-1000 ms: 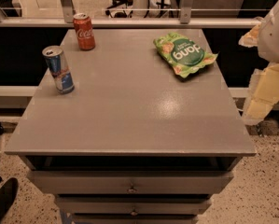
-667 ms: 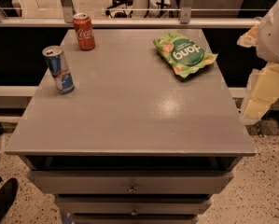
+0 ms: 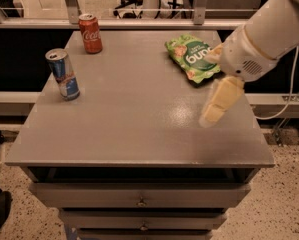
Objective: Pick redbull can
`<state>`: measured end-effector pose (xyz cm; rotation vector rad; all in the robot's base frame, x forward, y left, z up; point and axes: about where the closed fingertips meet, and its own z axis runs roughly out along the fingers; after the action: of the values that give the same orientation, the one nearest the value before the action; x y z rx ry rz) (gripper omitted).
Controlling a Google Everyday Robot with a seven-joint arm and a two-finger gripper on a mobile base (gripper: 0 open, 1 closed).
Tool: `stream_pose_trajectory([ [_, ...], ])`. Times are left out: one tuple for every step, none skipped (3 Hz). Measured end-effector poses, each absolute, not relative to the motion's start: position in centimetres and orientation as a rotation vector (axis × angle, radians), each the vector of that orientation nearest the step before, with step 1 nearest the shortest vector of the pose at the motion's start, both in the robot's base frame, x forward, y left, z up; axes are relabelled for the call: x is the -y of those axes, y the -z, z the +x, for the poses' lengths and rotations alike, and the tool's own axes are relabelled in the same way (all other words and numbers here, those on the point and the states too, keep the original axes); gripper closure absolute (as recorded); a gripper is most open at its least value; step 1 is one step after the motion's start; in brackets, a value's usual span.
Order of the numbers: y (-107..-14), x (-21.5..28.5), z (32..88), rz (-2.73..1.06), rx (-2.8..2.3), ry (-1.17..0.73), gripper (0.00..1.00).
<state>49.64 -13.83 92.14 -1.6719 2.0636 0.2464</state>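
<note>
Redbull can point(image 3: 63, 74) upright near desk point(image 3: 134, 134) left edge. Coke can point(image 3: 90, 32) upright behind it, apart. Green bag point(image 3: 193, 57) flat, back right. Claw point(image 3: 220, 101) over right side, beside bag; spread.

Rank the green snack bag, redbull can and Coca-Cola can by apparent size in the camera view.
1. green snack bag
2. redbull can, though nearer
3. Coca-Cola can
Gripper hovers over the table's right side.

The Coca-Cola can point(image 3: 90, 33) bears white "Coca-Cola" script, well left of the gripper point(image 3: 215, 106) over the table's point(image 3: 139, 129) right side.
</note>
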Motion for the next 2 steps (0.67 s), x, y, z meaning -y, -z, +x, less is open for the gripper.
stream_pose_trajectory([
  [-89.7, 7.3, 53.3, -1.622, -1.939, -0.440, 0.00],
  [-89.0, 1.2, 56.6, -1.542, -1.828, -0.566, 0.00],
])
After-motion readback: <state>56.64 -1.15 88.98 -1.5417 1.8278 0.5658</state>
